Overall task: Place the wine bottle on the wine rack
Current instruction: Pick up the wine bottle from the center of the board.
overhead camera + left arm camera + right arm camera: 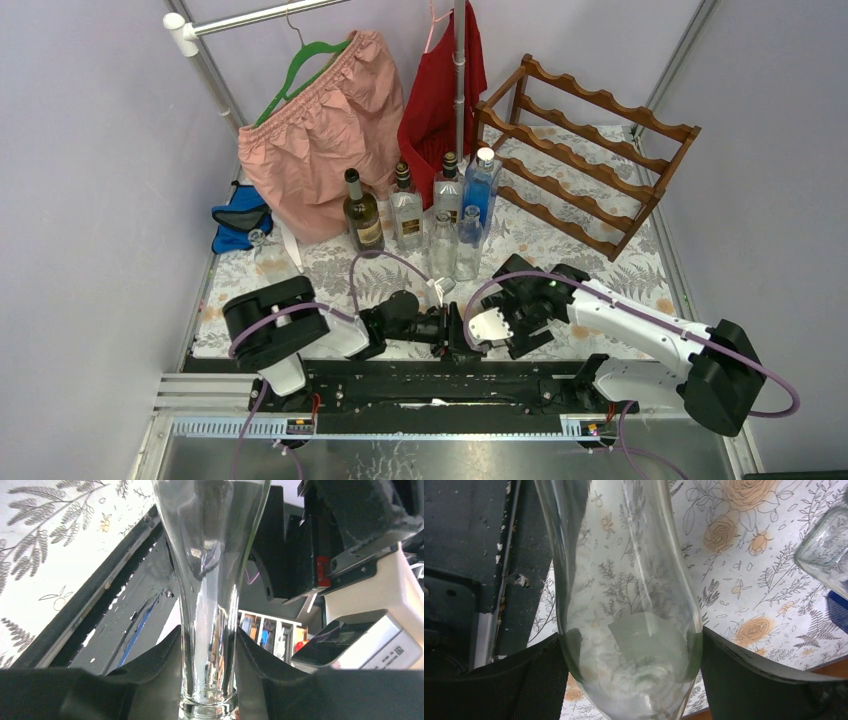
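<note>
Rack at the upper right, bottles in the middle, arms meeting at the lower centre.

In the top view the wine rack [612, 100] stands at the upper right of the table [600, 262]. A group of standing bottles [430, 215] is just left of it, at the centre. Behind them, garments [320, 130] hang from a rail [260, 17] in the upper left, and a bag [240, 220] lies at the left edge, below the rail. The arm bases run along the bottom. At the lower centre, in front of the standing bottles, the wine bottle [207, 580] spans both arms, its neck inside the left gripper [207, 670] and its body inside the right gripper [631, 675].
</note>
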You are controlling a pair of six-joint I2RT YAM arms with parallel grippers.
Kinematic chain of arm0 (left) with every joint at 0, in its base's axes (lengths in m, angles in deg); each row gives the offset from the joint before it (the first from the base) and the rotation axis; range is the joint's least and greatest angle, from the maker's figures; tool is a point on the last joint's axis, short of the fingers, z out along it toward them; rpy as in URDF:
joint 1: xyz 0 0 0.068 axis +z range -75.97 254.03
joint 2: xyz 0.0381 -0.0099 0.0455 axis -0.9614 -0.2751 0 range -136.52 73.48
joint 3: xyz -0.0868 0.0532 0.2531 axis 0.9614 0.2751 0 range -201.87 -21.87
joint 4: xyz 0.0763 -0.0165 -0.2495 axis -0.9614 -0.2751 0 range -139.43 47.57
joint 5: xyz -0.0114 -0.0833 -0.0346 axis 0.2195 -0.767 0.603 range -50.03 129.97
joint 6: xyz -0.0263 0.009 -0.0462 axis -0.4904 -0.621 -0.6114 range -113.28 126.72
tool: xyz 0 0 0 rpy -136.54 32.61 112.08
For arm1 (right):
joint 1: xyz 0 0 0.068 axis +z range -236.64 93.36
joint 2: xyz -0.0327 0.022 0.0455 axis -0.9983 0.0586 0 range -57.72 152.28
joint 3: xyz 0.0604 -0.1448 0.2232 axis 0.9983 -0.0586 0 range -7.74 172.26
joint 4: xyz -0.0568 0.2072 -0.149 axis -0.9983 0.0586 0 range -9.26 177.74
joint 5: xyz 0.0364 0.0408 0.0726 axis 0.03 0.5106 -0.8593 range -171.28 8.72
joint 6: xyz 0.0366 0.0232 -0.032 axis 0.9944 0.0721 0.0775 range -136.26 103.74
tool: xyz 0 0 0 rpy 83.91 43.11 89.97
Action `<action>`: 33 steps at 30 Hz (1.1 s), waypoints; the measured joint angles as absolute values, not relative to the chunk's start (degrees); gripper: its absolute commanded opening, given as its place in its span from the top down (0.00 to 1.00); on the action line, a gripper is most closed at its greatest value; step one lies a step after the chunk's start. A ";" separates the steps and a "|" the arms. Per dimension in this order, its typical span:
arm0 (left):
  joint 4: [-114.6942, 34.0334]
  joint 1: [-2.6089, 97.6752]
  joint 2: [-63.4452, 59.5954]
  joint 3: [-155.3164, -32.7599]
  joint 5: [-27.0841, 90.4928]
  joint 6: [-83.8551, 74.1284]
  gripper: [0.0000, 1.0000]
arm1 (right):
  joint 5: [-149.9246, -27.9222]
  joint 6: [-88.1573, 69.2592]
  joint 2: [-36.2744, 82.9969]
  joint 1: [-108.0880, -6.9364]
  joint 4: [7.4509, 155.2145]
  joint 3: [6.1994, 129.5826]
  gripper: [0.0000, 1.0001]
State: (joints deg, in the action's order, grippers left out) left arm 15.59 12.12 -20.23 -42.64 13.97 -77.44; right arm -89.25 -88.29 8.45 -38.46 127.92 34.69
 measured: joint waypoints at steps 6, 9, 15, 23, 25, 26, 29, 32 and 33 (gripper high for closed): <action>19.34 12.17 -24.27 -44.33 10.60 -78.25 0.45 | -91.57 -89.63 7.51 -38.24 127.89 35.11 0.96; 20.44 12.21 -24.27 -44.33 10.40 -78.23 0.44 | -92.07 -90.59 7.47 -38.19 127.13 35.17 0.96; 23.24 12.23 -25.13 -44.11 10.38 -78.76 0.50 | -92.96 -91.51 7.18 -37.87 126.08 35.15 0.96; 26.97 12.28 -26.46 -41.86 10.45 -80.68 0.64 | -92.90 -92.66 6.40 -37.17 125.14 34.80 0.96; 27.08 12.34 -26.26 -41.59 10.54 -80.68 0.61 | -92.90 -92.53 6.42 -37.06 124.99 34.80 0.96; 26.99 12.32 -26.09 -41.51 10.62 -80.68 0.57 | -92.92 -92.34 6.44 -37.01 124.94 34.80 0.96; 26.54 12.34 -25.56 -41.29 10.91 -80.68 0.50 | -92.88 -91.75 6.77 -36.95 124.59 34.80 0.96; 26.32 12.43 -24.71 -40.74 10.99 -80.63 0.49 | -92.40 -91.38 6.94 -36.82 124.27 34.80 0.96; 26.25 12.47 -24.27 -40.37 11.02 -80.63 0.49 | -92.05 -91.31 6.94 -36.82 124.31 34.78 0.97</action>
